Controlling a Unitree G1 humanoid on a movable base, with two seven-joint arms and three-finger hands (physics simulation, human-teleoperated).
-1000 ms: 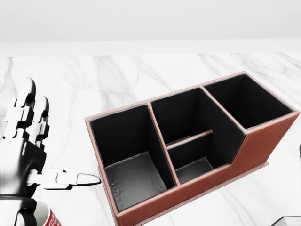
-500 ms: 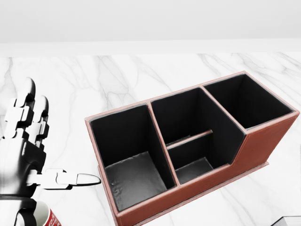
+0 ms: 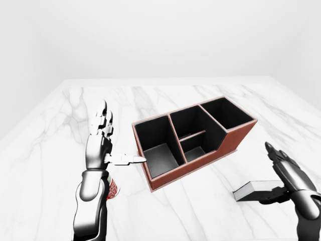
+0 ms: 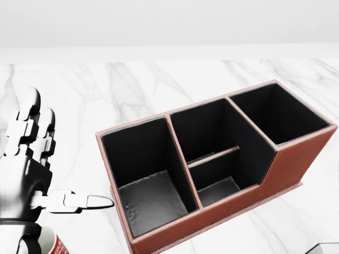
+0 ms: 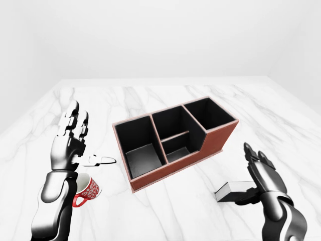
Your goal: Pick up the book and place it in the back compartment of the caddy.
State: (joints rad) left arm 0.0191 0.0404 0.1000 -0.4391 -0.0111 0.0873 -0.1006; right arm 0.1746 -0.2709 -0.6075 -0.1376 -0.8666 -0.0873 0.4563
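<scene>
The caddy [image 5: 173,140] sits on the marble table [image 5: 150,211]. Right of it and nearer me, the book [image 5: 231,191] lies flat on the table, my right hand [image 5: 261,178] beside it with fingers [image 5: 253,156] spread wide, thumb at its edge. Left of the caddy, my left hand [image 3: 100,143] stands upright, fingers wide, above a red mug [image 5: 86,189].

The tabletop [image 3: 60,130] is polished white marble with grey veins. Right of the left robot hand [image 3: 100,145], glossy silver-and-black metal, the caddy [image 3: 235,138] looks like matt reddish-brown leather with a dark, faintly sheened lining. Under that robot hand sits a glazed red-and-white mug [image 5: 88,190]. By the right robot hand [image 5: 261,173], the book [image 5: 231,191] looks matt grey.
</scene>
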